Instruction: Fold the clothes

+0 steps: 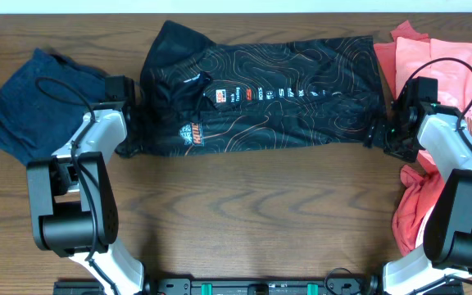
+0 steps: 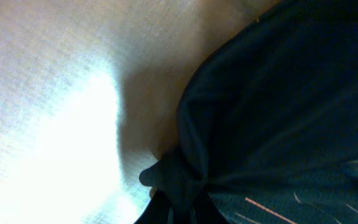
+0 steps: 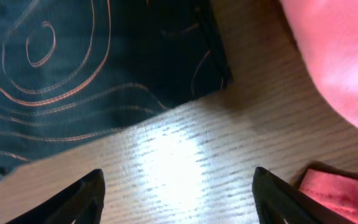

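While the black jersey lies spread across the far middle of the table, the right gripper hangs spread over bare wood beside its right corner. The left gripper is closed on the bunched left edge.

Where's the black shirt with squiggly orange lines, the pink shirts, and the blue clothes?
black jersey (image 1: 301,115): overhead view, on its flat middle among the orange lines.
pink T-shirts (image 1: 449,47): overhead view, on the top shirt's flat upper part.
navy garment (image 1: 15,111): overhead view, on the middle of the pile.
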Motion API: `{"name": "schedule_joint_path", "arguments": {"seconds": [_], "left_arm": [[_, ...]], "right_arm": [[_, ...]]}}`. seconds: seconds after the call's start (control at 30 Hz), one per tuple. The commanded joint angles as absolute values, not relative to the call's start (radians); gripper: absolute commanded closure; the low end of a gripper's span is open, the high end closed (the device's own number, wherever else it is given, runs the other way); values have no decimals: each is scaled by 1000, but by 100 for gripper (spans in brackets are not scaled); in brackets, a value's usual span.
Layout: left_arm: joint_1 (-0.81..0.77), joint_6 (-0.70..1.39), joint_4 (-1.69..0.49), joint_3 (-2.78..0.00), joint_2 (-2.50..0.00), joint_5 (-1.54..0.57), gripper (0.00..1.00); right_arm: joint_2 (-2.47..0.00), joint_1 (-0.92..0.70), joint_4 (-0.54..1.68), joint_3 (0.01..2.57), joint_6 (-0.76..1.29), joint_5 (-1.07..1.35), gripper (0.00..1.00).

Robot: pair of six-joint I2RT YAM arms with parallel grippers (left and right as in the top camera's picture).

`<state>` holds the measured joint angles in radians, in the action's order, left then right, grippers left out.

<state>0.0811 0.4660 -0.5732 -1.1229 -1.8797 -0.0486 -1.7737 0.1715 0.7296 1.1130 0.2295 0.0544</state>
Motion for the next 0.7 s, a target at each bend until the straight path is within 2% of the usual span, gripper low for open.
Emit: {"name": "schedule_joint_path", "arguments": {"seconds": [0.0, 0.3, 0.47, 0.53, 0.63, 0.67], "left_arm": [[106, 442, -654, -1115, -1887, -33, 94], [128, 439, -726, -1115, -1887, -33, 94], [128, 439, -725, -1115, -1887, -33, 94], [128, 438, -725, -1115, -1887, -33, 94], [128, 426, -726, -1115, -1887, -33, 94], [128, 421, -731, -1115, -1887, -33, 94]], "right_arm": [[-1785, 162, 709, 1103, 299, 50, 25], [-1872, 160, 605, 1100, 348, 94, 24], [-1935, 160, 510, 1100, 371, 102, 30], [-1953, 159, 479, 1100, 383, 109, 40], [-1967, 160, 462, 1100, 389, 108, 76], [-1969, 160, 464, 1100, 389, 105, 83]]}}
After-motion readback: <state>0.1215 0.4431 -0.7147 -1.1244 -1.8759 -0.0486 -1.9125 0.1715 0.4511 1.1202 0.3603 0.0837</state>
